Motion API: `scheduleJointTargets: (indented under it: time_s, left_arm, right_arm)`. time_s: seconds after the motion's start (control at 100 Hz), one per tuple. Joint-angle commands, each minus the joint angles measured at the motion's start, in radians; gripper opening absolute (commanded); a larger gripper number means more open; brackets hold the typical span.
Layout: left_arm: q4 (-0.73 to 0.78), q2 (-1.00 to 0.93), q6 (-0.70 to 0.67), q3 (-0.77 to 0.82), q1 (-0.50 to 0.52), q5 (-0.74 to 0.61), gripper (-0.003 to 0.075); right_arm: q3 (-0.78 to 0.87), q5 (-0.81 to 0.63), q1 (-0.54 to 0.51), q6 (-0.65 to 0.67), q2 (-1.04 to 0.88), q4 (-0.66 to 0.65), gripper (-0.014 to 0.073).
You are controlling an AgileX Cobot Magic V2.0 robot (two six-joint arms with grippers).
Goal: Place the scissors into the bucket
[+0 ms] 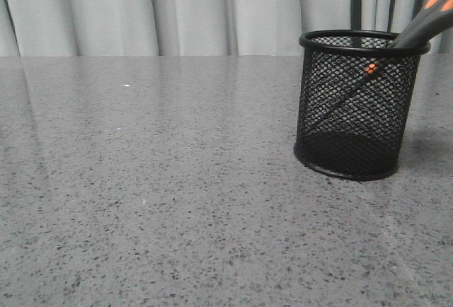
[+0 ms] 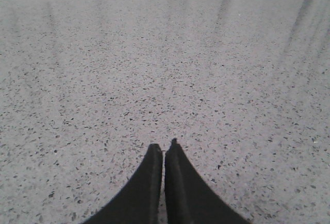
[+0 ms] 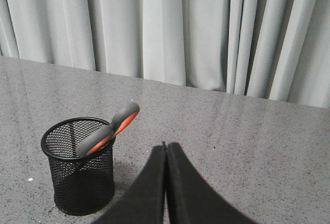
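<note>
**Scissors in the bucket, both grippers closed and empty**

The scissors (image 1: 417, 27) stand blades-down inside the bucket (image 1: 354, 109), leaning so the handles stick out over the rim toward the right side of the front view. Through the mesh the orange pivot dot and the slim blades show, running down toward the bucket's floor. The bucket stands upright on the table (image 1: 156, 201), on the right half of it.

The right gripper (image 3: 165, 146) has its fingers pressed together, holding nothing and touching nothing; it hangs above the table, apart from the bucket. The left gripper (image 2: 164, 149) is likewise pinched closed and empty, over bare speckled stone.

The table is open all round the bucket, with broad free room to its left in the front view. The far edge meets a pale curtain (image 3: 206, 33).

The front view cuts off the handles at the frame edge and shows neither gripper. The right wrist view shows both handle loops whole, grey outside and orange inside, resting on the rim. The left wrist view shows neither scissors nor bucket.
</note>
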Motion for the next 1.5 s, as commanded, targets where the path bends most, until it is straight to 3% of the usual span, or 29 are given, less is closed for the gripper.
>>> scheduleJointTargets:
  time_s: [0.0, 0.17, 0.26, 0.39, 0.57, 0.88, 1.05, 1.13, 1.49]
  left_arm:
    - [0.0, -0.028, -0.01, 0.045, 0.004, -0.067, -0.002]
    - [0.0, -0.028, -0.01, 0.045, 0.004, -0.067, -0.002]
    - [0.0, -0.028, -0.01, 0.045, 0.004, -0.067, -0.002]
    - [0.0, -0.028, -0.01, 0.045, 0.004, -0.067, -0.002]
    - [0.0, -0.028, -0.01, 0.045, 0.004, -0.067, -0.002]
    - [-0.001, -0.028, -0.01, 0.045, 0.004, -0.067, -0.002]
    - [-0.001, -0.028, -0.01, 0.045, 0.004, -0.067, -0.002]
    - [-0.001, -0.028, -0.01, 0.045, 0.004, -0.067, -0.002]
    - [-0.001, -0.028, -0.01, 0.045, 0.004, -0.067, -0.002]
  right_arm:
    - [-0.021, -0.077, -0.003, -0.003, 0.025, -0.014, -0.0051]
    - [-0.01, -0.056, -0.023, -0.003, 0.025, -0.014, -0.0051]
    - [0.011, -0.074, -0.069, -0.003, 0.023, -0.079, -0.0051]
    - [0.101, -0.2, -0.179, -0.003, 0.023, -0.06, -0.0051]
    - [0.342, -0.451, -0.359, -0.003, 0.021, 0.1, -0.0051]
    - [0.6, -0.576, -0.39, -0.003, -0.044, 0.093, -0.0051]
    - [0.593, -0.483, -0.39, -0.003, -0.051, 0.081, -0.0051]
    - [0.593, -0.349, -0.388, -0.003, -0.051, 0.093, -0.0051]
    - [0.593, -0.357, -0.388, -0.003, -0.051, 0.099, -0.0051]
